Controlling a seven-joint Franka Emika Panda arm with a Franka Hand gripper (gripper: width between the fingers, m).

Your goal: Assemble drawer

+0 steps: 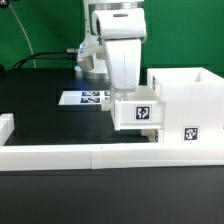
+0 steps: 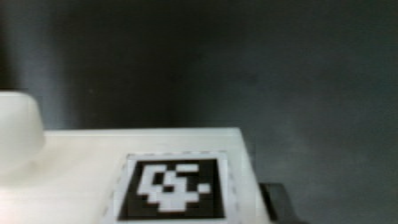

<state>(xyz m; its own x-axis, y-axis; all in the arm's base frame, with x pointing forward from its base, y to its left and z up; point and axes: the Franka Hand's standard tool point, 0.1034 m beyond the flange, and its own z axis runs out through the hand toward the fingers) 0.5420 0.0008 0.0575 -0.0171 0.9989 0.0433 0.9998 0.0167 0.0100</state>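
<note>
A small white open-top tray [image 1: 140,112] with a black-and-white tag on its front hangs just above the black table, against the open left side of the tall white housing [image 1: 186,95]. My gripper [image 1: 134,99] comes down from above into the tray, and its fingertips are hidden behind the tray wall. In the wrist view the tray's tagged face [image 2: 175,188] fills the lower part, with one dark finger [image 2: 276,201] pressed against its edge. The gripper looks shut on the tray. The second tray is partly in view just beneath the held one.
The long low white bar [image 1: 90,156] runs across the front of the table. The marker board [image 1: 84,98] lies flat behind the arm. A rounded white shape [image 2: 15,130] shows at the wrist view's edge.
</note>
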